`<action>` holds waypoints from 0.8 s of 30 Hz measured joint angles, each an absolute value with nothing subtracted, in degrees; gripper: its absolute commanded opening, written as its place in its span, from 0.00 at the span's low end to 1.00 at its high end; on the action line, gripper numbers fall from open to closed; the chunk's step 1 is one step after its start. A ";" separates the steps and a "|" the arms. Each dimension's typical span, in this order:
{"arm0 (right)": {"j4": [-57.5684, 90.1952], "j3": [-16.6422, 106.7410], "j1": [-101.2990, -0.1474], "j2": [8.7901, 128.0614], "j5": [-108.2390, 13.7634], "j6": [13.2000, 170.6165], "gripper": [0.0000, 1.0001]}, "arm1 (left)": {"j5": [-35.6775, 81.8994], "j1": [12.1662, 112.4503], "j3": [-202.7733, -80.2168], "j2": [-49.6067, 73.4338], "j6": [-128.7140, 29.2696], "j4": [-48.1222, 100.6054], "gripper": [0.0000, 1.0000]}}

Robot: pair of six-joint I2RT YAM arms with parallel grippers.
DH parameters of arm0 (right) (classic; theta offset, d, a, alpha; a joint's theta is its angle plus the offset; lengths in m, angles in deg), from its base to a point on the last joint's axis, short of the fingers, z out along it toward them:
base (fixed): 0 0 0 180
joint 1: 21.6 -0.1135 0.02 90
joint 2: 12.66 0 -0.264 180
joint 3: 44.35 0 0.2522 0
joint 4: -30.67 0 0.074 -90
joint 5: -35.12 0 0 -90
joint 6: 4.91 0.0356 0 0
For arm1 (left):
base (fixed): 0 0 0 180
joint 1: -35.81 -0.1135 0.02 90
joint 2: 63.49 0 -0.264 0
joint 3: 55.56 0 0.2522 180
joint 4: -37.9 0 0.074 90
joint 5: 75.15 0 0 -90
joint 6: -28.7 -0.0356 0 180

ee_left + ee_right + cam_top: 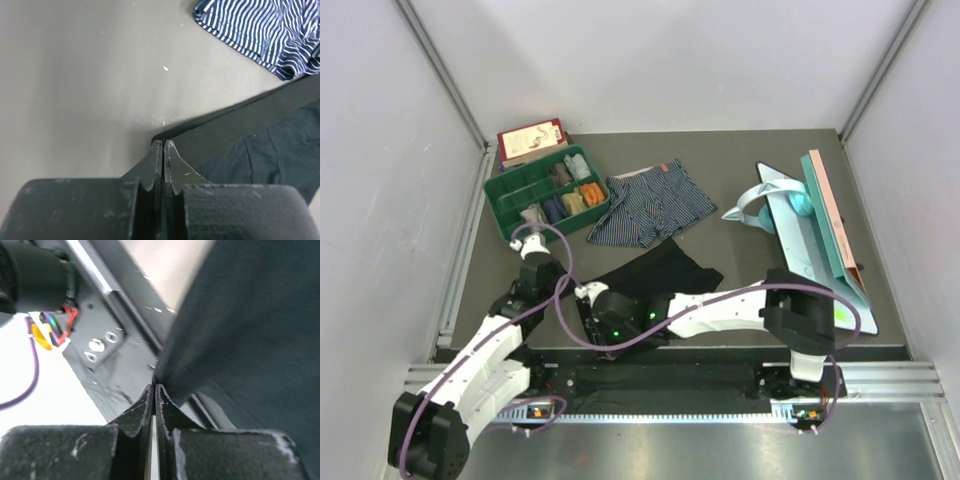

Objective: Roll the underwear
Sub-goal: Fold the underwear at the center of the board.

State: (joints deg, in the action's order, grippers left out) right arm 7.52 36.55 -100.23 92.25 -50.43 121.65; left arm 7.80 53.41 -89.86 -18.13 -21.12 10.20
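Note:
The black underwear (665,272) lies on the dark mat near the arms' bases, its waistband running toward the left. In the left wrist view my left gripper (163,143) is shut on the waistband's corner, with the black underwear (280,150) spreading to the right. My right gripper (154,386) is shut on another edge of the black underwear (250,315), which rises from its tips. From above, the left gripper (568,283) and right gripper (588,300) sit close together at the cloth's left end. The striped underwear (650,205) with its pale waistband lies flat behind; its striped cloth (265,30) also shows.
A green divided tray (515,190) holding rolled garments stands at the back left, with a red and white box (532,138) behind it. Teal and pink boards (820,225) and a teal ball lean at the right. The black base rail (670,375) runs along the near edge.

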 measured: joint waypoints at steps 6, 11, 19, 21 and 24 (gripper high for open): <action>5.97 30.01 -95.55 84.95 -51.87 121.69 0.00 | 11.04 53.63 -91.96 -15.96 -19.96 10.75 0.00; 3.17 26.28 -90.39 78.63 -53.86 120.91 0.00 | 12.17 57.41 -95.30 -9.60 -18.04 13.50 0.00; -2.75 19.50 -81.21 67.44 -56.11 119.16 0.00 | 10.53 65.39 -106.43 4.49 -17.01 18.95 0.00; -3.87 18.12 -78.65 64.97 -56.44 118.59 0.00 | 10.38 66.03 -109.09 8.30 -16.83 20.50 0.00; -5.48 16.62 -74.46 62.06 -56.55 117.39 0.00 | 10.01 67.05 -112.31 13.41 -16.64 22.03 0.00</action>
